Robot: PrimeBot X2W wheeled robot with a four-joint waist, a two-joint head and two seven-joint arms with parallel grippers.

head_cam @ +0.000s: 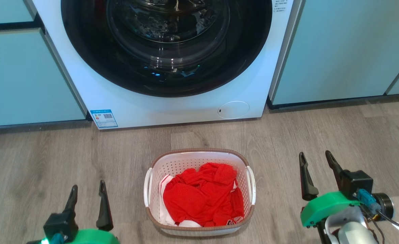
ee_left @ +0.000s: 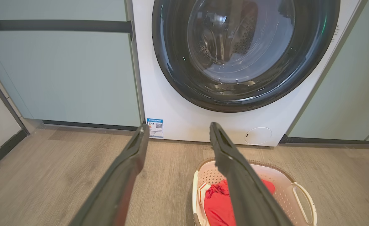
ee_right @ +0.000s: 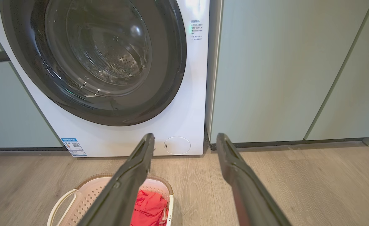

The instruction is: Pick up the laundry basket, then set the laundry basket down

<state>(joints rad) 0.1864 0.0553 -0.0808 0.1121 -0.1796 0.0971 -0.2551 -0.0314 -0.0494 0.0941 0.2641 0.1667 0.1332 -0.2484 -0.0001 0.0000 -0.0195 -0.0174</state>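
Note:
The laundry basket (head_cam: 185, 161) is small, white and perforated, with a brown woven-look rim and white side handles. It stands on the wooden floor in front of the washer, holding red clothes (head_cam: 202, 198). My left gripper (head_cam: 87, 186) hangs open to the basket's left, apart from it. My right gripper (head_cam: 315, 155) is open to its right, also apart. In the left wrist view the basket (ee_left: 284, 185) lies low right behind one finger of the left gripper (ee_left: 178, 127). In the right wrist view the basket (ee_right: 90, 191) sits at lower left, below the right gripper (ee_right: 186, 136).
A white front-loading washer (head_cam: 172, 105) with a dark round door (head_cam: 167, 44) stands just behind the basket. Pale green cabinets flank it on the left (head_cam: 19, 78) and right (head_cam: 338, 51). Wood-look floor (head_cam: 355, 135) spreads on both sides of the basket.

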